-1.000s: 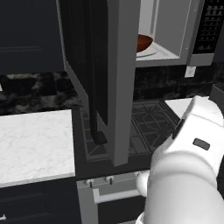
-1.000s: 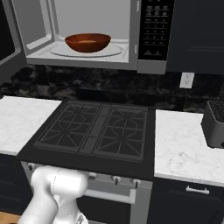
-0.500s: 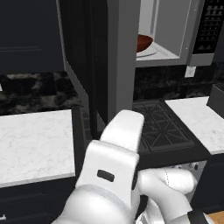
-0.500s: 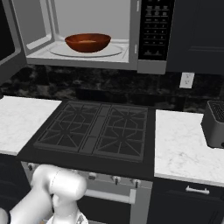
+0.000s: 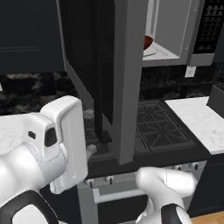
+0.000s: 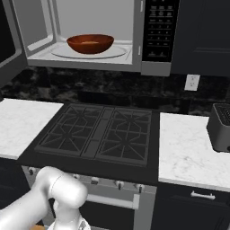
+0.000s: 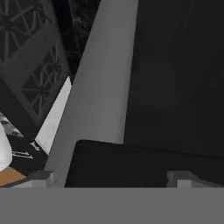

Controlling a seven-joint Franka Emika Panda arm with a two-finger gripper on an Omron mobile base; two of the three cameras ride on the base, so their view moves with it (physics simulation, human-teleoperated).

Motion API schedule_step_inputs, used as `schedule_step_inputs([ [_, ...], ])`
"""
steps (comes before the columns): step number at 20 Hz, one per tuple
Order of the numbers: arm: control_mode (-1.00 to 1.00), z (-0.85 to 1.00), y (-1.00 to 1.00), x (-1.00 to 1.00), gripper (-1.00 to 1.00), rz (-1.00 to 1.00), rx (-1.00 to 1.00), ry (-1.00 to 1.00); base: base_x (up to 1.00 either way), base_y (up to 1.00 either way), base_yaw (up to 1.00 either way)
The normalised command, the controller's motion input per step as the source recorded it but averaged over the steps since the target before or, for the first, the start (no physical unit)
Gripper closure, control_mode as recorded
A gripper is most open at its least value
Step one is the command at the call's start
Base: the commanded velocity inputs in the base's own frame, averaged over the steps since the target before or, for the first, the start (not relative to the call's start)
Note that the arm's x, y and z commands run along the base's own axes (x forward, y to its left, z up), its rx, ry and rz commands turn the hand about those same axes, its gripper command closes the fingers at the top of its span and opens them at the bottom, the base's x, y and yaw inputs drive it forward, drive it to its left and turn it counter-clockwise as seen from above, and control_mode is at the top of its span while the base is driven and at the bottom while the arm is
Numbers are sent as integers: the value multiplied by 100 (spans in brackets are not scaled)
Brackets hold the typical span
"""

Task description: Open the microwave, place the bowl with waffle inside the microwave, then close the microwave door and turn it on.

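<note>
Above the black stove (image 6: 101, 134), the microwave (image 6: 96, 33) stands open — its light grey cavity is clear at the front and to both sides of the bowl (image 6: 90, 43). That reddish-brown bowl sits on the round plate near the middle, with a pale patch inside it, likely the waffle (image 6: 91, 42). Swung out to the left, the microwave door (image 5: 118, 70) hangs edge-on over the stove's near left corner. Close against the door's grey frame and dark glass, the claw (image 7: 111, 178) has its fingertips (image 7: 41, 177) wide apart, gripping nothing. White marble surface (image 6: 191, 152) flanks the stove; a dark toaster (image 6: 220, 127) sits far right.
</note>
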Motion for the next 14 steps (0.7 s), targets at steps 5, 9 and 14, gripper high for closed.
schedule_step_inputs([
  [5, -100, -6, -41, 78, -100, -40, -2, 1, 0, 0, 0],
  [9, -100, 0, -100, 44, -100, -31, 0, 0, 0, 0, 0],
  [14, -100, 0, -100, 26, -100, -16, 0, -2, 0, 0, 0],
])
